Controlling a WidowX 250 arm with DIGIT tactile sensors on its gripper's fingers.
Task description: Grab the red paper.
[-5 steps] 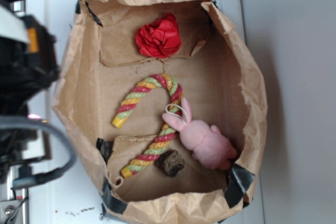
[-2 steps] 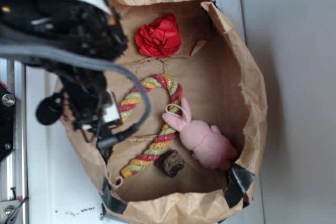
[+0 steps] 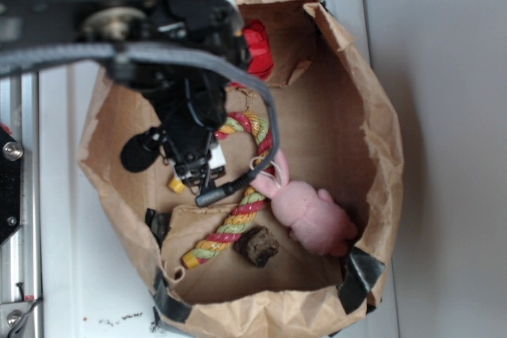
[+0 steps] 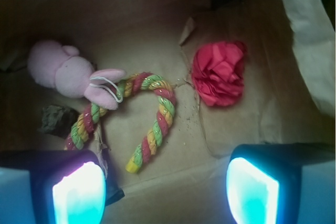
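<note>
Wrist view: untouched red paper (image 4: 219,73)

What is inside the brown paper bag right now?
Crumpled red tissue-paper wad, striped rope cane, pink plush bunny and a dark lump lie inside. The open pincer covers the nearest floor.
</note>
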